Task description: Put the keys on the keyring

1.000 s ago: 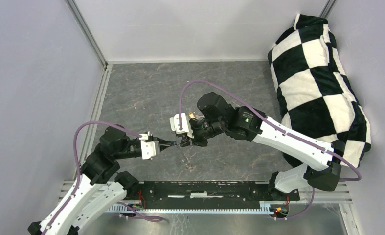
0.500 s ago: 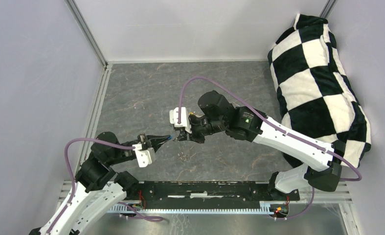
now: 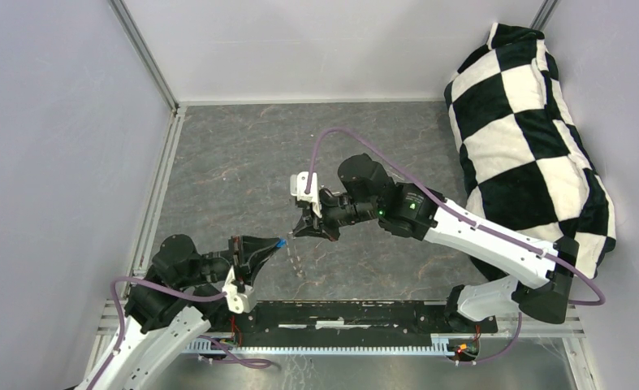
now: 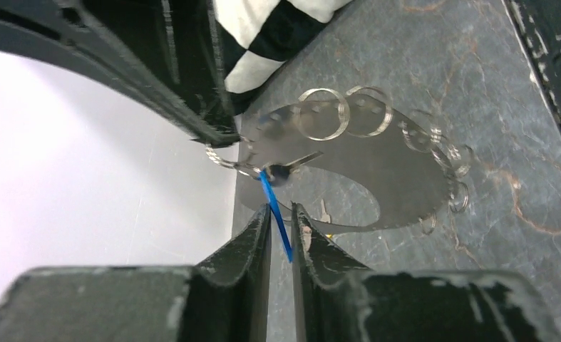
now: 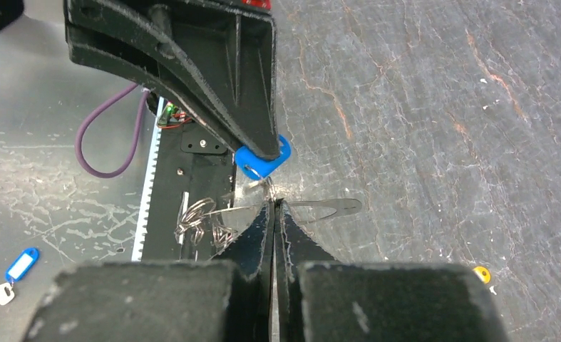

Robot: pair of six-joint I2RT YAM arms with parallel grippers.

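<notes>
The blue-headed key (image 4: pixel 278 222) stands edge-on between the fingers of my left gripper (image 4: pixel 281 208), which is shut on it. From the right wrist its blue head (image 5: pixel 263 158) pokes out under the left fingers. My right gripper (image 5: pixel 274 202) is shut on the keyring (image 5: pixel 332 206), a thin silver band sticking out to the right of its tips. In the left wrist view the keyring (image 4: pixel 398 178) hangs just past the blue key's tip. From above, the left gripper (image 3: pixel 277 243) and right gripper (image 3: pixel 300 231) meet tip to tip over the table. A small yellow-headed key (image 5: pixel 482 273) lies on the table.
A string of small wire rings (image 5: pixel 200 217) dangles from the keyring. A checkered black-and-white cushion (image 3: pixel 535 138) fills the right side. A tagged blue key (image 5: pixel 21 265) lies on the metal ledge past the black base rail (image 3: pixel 340 318). White walls (image 3: pixel 56 122) close in the left and back.
My left arm has drawn back toward the near edge and swung its gripper up-right, carrying the blue key a little lower. The right gripper has shifted slightly toward the back.
</notes>
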